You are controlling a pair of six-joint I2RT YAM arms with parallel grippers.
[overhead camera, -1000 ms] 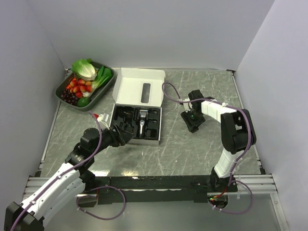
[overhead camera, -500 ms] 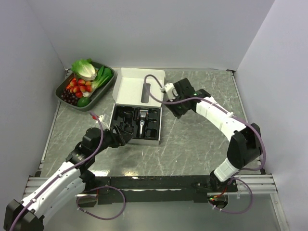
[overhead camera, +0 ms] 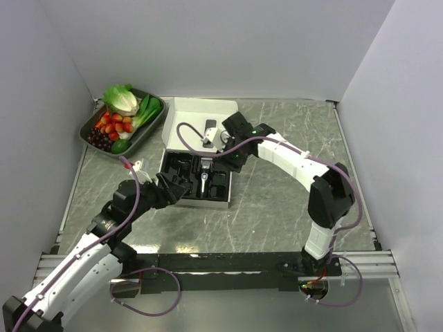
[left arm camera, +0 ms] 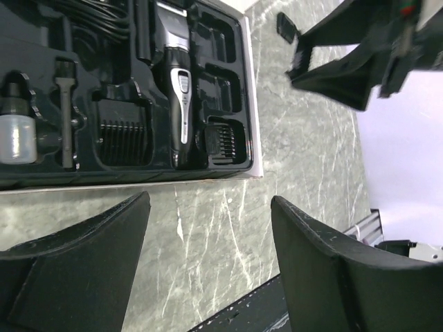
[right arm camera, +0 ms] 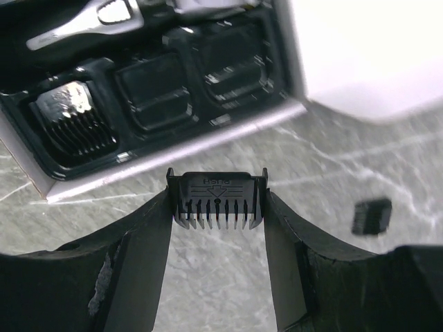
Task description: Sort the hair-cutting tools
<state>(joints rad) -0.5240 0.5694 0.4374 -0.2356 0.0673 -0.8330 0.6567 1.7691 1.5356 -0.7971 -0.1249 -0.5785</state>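
The black-and-silver clipper [overhead camera: 205, 177] lies in the black tray of the open white box [overhead camera: 181, 126]; it also shows in the left wrist view [left arm camera: 176, 83]. Comb guards [left arm camera: 124, 142] and a little brush [left arm camera: 66, 111] sit in tray slots. My right gripper [overhead camera: 232, 158] is shut on a black comb guard [right arm camera: 218, 197], held above the marble just beside the box's right edge. My left gripper [overhead camera: 181, 187] is open and empty by the box's front left corner, over bare table in its wrist view [left arm camera: 208, 263]. A small black piece [right arm camera: 372, 216] lies loose on the table.
A dark tray of vegetables and fruit [overhead camera: 123, 119] stands at the back left. The box lid lies open behind the black tray. A small white bottle [left arm camera: 17, 145] sits in the tray's end slot. Grey walls enclose the marble table [overhead camera: 277, 214].
My right arm has swung left from the table's right middle to the box's right edge, carrying the comb guard. My left gripper has shifted slightly along the box's front.
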